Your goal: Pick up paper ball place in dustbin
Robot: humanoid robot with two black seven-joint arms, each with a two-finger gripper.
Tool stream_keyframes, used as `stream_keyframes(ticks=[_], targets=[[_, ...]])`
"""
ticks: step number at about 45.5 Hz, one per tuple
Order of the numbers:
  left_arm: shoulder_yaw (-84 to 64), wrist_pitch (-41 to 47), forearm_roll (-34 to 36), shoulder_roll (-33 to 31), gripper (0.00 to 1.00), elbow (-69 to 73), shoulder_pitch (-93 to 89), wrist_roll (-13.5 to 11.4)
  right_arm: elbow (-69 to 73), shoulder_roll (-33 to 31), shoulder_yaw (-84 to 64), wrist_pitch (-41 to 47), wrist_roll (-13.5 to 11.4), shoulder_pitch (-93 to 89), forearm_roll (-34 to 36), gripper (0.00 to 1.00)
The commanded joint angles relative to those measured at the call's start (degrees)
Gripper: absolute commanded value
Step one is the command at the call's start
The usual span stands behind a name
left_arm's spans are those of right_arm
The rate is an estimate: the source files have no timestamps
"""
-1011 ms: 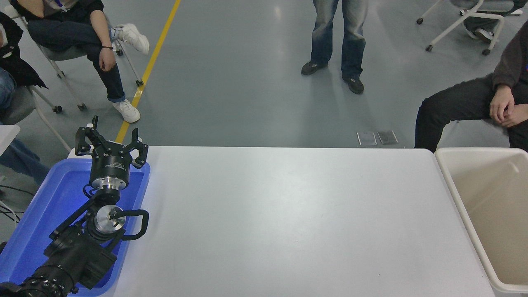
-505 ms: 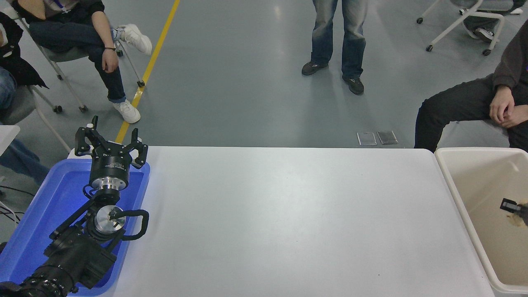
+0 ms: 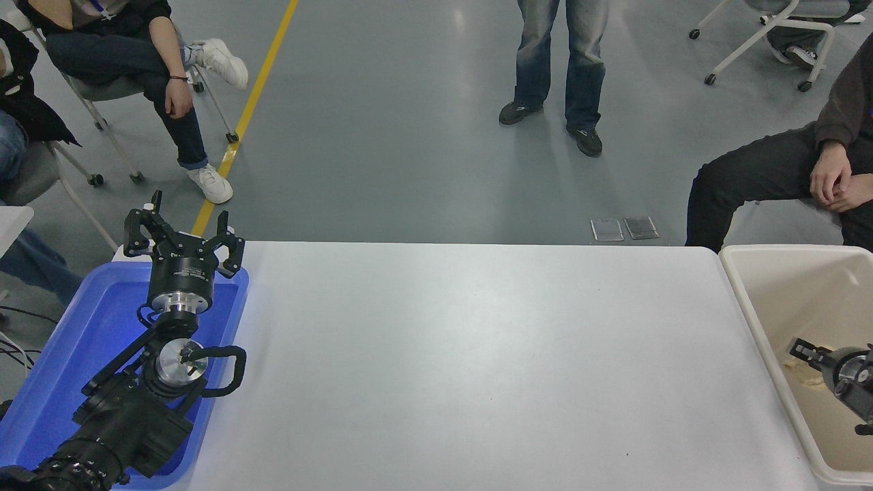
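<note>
White table (image 3: 477, 354) fills our view. At 3 o'clock our right gripper (image 3: 808, 361) reaches slanting down into the dustbin (image 3: 740, 300), fingers open beside the paper ball (image 3: 799, 372). Our left gripper (image 3: 183, 240), fingers spread and holding nothing, sits parked at 9 o'clock.

- The white table (image 3: 477, 354) lies bare between the blue tray (image 3: 61, 354) at its left end and the dustbin (image 3: 750, 320) at its right end; nothing on the table blocks a pass across it.
- The left arm, with its left gripper (image 3: 183, 235) spread, lies over the blue tray and takes up most of the room above it.
- The dustbin's mouth faces up and is unblocked at its far half; the right gripper (image 3: 808, 358) and the paper ball (image 3: 798, 369) sit at its near half.
- A seated person's knee (image 3: 716, 184) lies just beyond the dustbin's far rim.
</note>
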Motion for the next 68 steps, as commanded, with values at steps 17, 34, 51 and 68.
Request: stream_keyframes(ticks=[17,34,51,68], targets=[[-0.09,0.00,0.00,0.00,0.99,0.05,0.00,0.00,19.14,1.38,58.22,-0.07,0.07,-1.71,2.85,1.00],[-0.09,0.00,0.00,0.00,0.99,0.05,0.09,-0.09,26.36,11.40,72.73,1.95,0.51,-3.55,37.65,1.00],[-0.09,0.00,0.00,0.00,0.99,0.05,0.00,-0.09,25.04,15.71,70.80,12.84,4.11,-8.38,58.93,1.00],[-0.18,0.00,0.00,0.00,0.99,0.05,0.00,-0.09,24.16,18.44,70.36,21.81,4.11,-15.94,60.52,1.00]])
